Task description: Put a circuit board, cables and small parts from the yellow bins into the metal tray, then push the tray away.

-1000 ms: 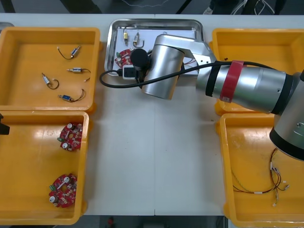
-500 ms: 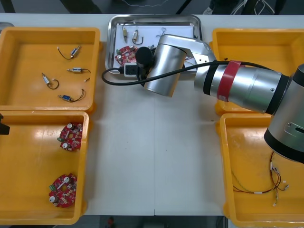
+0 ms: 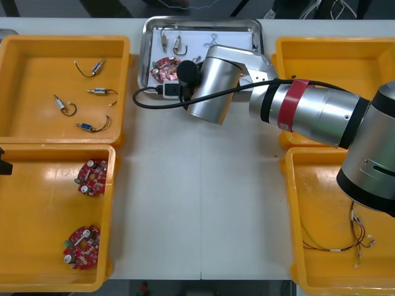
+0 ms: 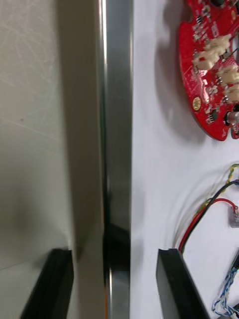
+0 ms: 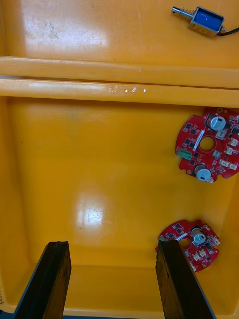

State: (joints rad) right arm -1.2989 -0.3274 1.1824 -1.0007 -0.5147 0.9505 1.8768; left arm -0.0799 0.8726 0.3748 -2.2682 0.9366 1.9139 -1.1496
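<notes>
The metal tray [image 3: 143,58] lies at the table's far edge, white inside. It holds a round red circuit board [image 3: 165,68], small metal parts [image 3: 177,44] and cables [image 4: 209,214]. My right arm reaches over its near rim. In the right wrist view my right gripper [image 4: 114,251] is open, one finger on each side of the shiny rim [image 4: 118,124] without touching it. The board [image 4: 211,65] lies beyond the inner finger. My left gripper [image 5: 112,244] hangs open and holds nothing above the near left bin [image 5: 74,164], with two red boards [image 5: 206,149] to its right.
The far left bin [image 3: 37,43] holds several small metal parts [image 3: 99,92]. Two boards [image 3: 91,177] lie in the near left bin. Cables [image 3: 345,240] lie in the near right bin, and the far right bin [image 3: 327,49] stands behind my right arm.
The tray has slid farther away with my right arm behind it. My right gripper has opened off the tray's rim. The left arm has not moved.
</notes>
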